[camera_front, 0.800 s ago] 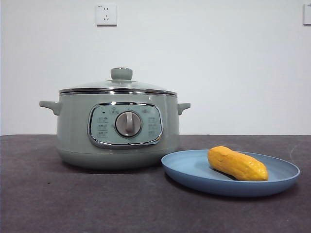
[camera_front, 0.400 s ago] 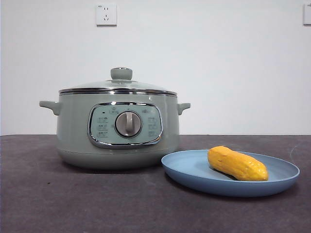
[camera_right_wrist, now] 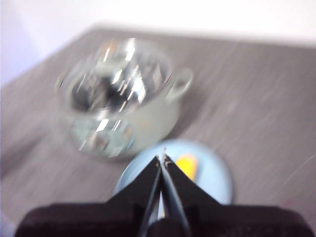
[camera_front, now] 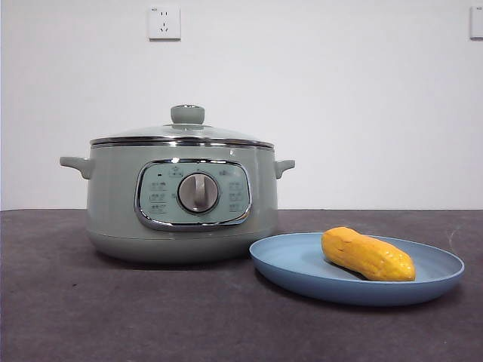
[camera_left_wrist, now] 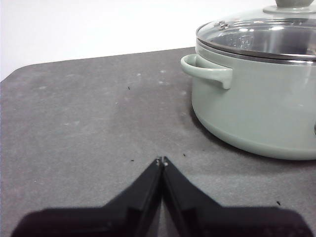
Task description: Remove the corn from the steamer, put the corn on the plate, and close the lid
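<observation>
Yellow-orange oblong corn (camera_front: 368,254) on light-blue round plate (camera_front: 302,265), lower right; domed glass lid (camera_front: 182,134) seated on sage-green steamer (camera_front: 113,211); both end effectors, left (camera_left_wrist: 161,161) and right (camera_right_wrist: 162,157), pressed closed, empty: task apparently complete.

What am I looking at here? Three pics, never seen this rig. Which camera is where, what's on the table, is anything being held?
It is a two-armed table robot, and each arm ends in a gripper of two black jaws.

The front view comes from a low camera looking level across the dark table. It shows the steamer with its lid on, and beside it the plate with the corn lying on it. No arm shows in this view.

The other two pictures come from cameras on the wrists. The left gripper hangs over bare table next to the steamer, jaws shut and empty. The right gripper is high above the plate, also shut and empty; that picture is blurred.

Nothing is held.
</observation>
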You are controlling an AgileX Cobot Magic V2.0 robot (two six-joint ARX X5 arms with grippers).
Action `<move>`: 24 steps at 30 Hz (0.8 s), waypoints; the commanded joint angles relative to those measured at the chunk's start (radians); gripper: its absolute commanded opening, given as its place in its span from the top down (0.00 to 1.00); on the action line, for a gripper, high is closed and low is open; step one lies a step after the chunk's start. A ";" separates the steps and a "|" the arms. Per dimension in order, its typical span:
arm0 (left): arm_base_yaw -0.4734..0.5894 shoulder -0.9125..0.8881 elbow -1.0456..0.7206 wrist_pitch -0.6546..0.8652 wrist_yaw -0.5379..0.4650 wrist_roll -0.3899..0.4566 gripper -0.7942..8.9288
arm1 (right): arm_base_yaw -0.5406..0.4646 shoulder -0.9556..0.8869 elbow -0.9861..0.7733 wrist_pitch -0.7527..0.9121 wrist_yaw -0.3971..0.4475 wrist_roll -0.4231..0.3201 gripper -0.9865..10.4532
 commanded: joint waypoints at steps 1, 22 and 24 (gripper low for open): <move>0.003 -0.003 -0.014 0.003 0.000 -0.006 0.92 | -0.074 -0.045 -0.041 0.076 0.000 -0.053 0.91; 0.003 -0.003 -0.014 0.003 0.000 -0.006 0.92 | -0.167 -0.452 -0.768 0.732 0.215 0.108 0.91; 0.004 -0.003 -0.014 0.003 0.000 -0.006 0.92 | -0.167 -0.474 -0.802 0.731 0.214 0.112 0.91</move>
